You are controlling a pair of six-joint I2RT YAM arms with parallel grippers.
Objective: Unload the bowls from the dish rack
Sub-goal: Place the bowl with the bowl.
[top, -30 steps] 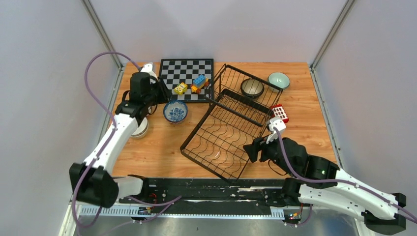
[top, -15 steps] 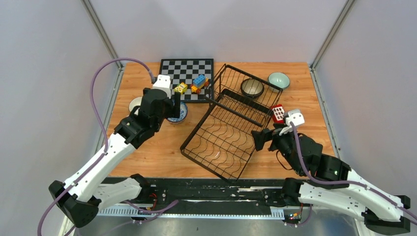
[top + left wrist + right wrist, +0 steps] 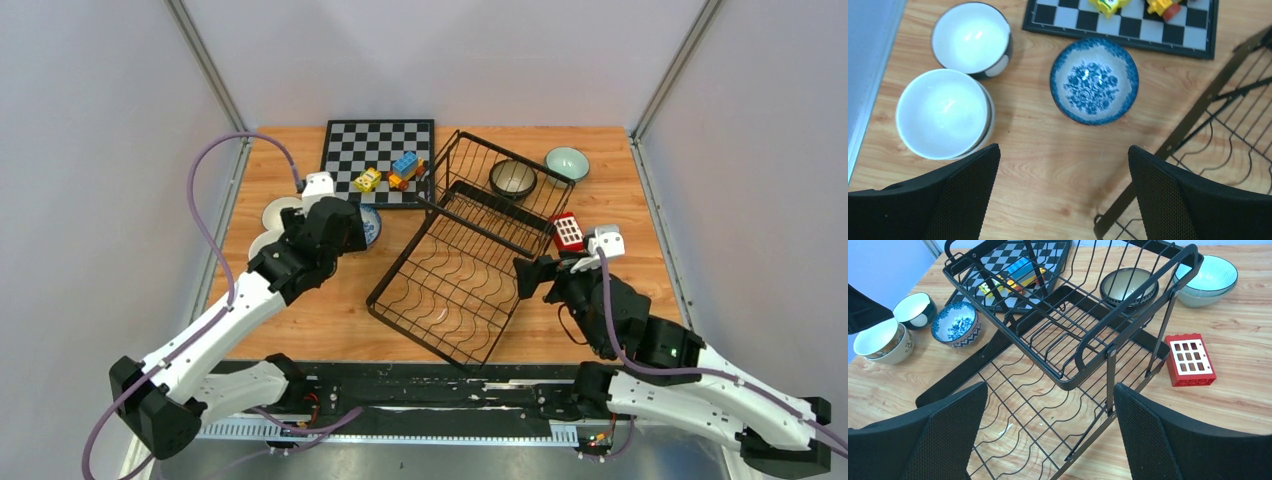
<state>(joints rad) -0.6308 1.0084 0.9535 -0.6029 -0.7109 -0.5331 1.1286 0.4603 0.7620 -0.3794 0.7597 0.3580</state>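
The black wire dish rack [image 3: 447,285] lies slanted mid-table, and under its raised basket [image 3: 1083,352] stands one dark speckled bowl [image 3: 513,178] [image 3: 1128,286]. A mint bowl [image 3: 567,162] [image 3: 1207,279] stands on the table behind the rack. Left of the rack are a blue-and-white patterned bowl [image 3: 1094,80] [image 3: 955,322], a dark-sided bowl with a white inside [image 3: 971,39] and a pale bowl [image 3: 943,114]. My left gripper [image 3: 343,238] [image 3: 1063,192] hangs open over bare wood near the patterned bowl. My right gripper [image 3: 533,277] [image 3: 1050,432] is open above the rack's near right edge, holding nothing.
A chessboard [image 3: 380,148] at the back carries small coloured toy blocks [image 3: 395,170]. A red block [image 3: 567,231] [image 3: 1190,360] lies right of the rack. The rack's corner [image 3: 1218,115] is close to my left gripper's right finger. Grey walls enclose the table.
The left arm swung from the back left corner toward the patterned bowl and its gripper opened. The right gripper rose toward the rack's right edge and opened wider.
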